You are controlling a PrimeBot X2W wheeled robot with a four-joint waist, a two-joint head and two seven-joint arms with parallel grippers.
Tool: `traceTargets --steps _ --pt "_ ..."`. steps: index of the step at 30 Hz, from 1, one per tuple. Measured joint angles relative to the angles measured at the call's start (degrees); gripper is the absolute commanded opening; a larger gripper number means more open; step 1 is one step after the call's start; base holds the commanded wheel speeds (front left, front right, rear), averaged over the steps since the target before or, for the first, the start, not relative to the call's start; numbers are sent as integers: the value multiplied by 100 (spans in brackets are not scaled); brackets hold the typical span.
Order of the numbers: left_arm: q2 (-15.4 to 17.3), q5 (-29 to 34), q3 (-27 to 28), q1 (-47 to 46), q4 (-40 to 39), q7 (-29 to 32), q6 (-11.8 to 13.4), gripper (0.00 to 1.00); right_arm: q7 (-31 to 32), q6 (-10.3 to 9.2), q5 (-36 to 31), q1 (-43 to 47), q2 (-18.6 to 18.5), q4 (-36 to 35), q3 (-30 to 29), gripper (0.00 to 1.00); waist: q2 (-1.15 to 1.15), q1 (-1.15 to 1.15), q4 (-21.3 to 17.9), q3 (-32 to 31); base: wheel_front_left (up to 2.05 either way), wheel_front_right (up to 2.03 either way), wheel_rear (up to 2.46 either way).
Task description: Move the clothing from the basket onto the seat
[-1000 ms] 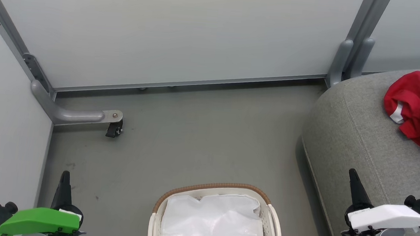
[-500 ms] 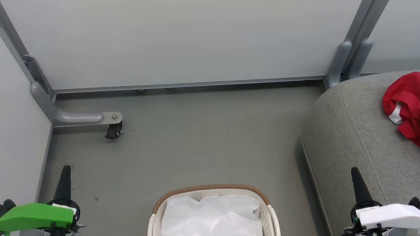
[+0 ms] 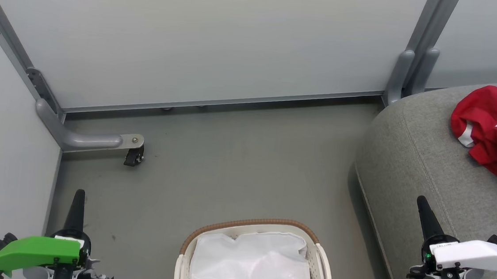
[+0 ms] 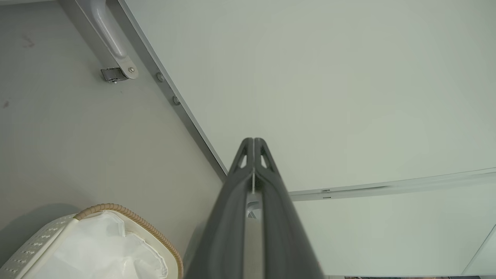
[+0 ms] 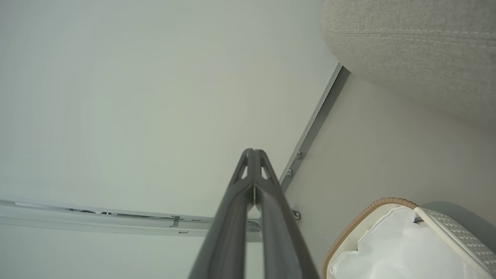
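Seat (image 3: 411, 161) – matt woven cloth; basket (image 3: 324, 269) – perforated plastic.

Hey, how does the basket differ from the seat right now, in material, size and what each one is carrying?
The basket is cream perforated plastic with a brown rim; the seat is grey stitched fabric. The basket is much smaller than the seat. The visible part of the basket holds a white liner, while the seat bears the red clothing. Both have rounded corners.

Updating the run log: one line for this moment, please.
clothes: on sofa | basket: white liner showing | left tool: shut, empty | right tool: shut, empty
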Motion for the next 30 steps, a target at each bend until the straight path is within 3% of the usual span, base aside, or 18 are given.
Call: traceTargets --steps 30 --pt "2 -1258 45 -122 -165 350 0 0 350 0 1306 0 -9 -143 -126 0 0 0 -35 -73 0 0 0"
